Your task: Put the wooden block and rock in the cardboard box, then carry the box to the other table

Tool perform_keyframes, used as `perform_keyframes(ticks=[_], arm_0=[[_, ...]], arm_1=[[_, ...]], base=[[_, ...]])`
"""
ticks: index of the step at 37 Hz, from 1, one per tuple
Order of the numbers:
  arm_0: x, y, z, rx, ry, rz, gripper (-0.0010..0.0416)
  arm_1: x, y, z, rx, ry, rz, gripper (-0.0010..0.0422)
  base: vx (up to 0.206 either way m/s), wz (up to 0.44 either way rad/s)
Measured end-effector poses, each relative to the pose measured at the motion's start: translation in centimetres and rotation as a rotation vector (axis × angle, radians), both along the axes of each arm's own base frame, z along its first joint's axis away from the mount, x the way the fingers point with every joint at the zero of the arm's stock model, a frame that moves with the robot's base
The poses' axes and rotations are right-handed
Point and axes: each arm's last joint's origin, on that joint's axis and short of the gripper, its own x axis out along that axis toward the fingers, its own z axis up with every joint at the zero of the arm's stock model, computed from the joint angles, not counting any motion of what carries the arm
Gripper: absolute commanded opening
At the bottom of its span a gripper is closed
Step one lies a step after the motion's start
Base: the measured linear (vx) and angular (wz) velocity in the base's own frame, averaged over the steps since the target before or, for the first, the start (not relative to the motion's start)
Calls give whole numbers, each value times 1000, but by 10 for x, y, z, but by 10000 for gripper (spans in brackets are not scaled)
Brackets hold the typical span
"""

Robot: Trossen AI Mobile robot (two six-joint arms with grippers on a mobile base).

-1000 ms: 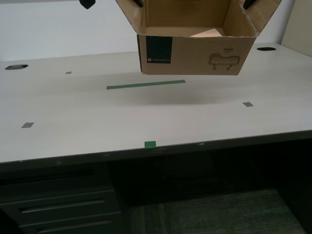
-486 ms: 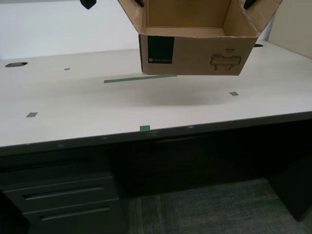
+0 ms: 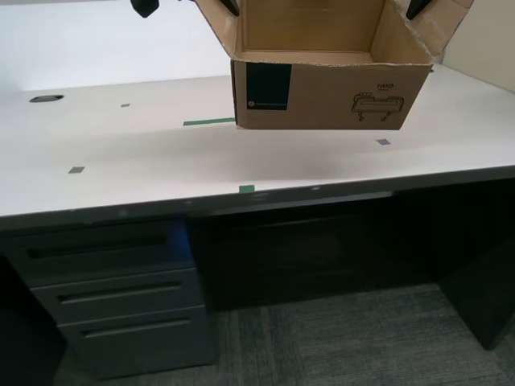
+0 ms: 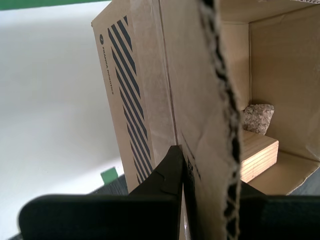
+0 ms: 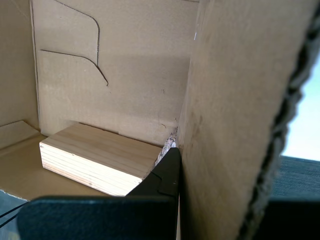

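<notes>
While the cardboard box (image 3: 330, 84) hung above the desk (image 3: 145, 173) | my first gripper (image 5: 179, 172) and my second gripper (image 4: 184, 172) each pinched a flap | wooden block (image 5: 100, 160) and rock (image 4: 258, 118) lay inside.

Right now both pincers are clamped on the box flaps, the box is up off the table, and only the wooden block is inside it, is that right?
Not quite. The cardboard box holds the rock as well as the wooden block; the second wrist view shows the rock resting beside the block. The rest stands: my first pincer and my second pincer each clamp a flap, and the box hangs above the table.
</notes>
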Motion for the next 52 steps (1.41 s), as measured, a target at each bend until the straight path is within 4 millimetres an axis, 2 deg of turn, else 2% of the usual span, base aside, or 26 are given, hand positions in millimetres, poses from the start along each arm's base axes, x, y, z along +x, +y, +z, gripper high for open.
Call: perform_keyframes(ticks=[22, 52], arm_0=[[0, 0, 0, -1, 2, 1, -1], [-5, 1, -2, -20, 41, 24, -1]], arm_1=[[-4, -5, 1, -7, 10, 1, -1], [-6, -5, 2, 34, -37, -77, -1]], base=[[-79, 110], [-15, 185]])
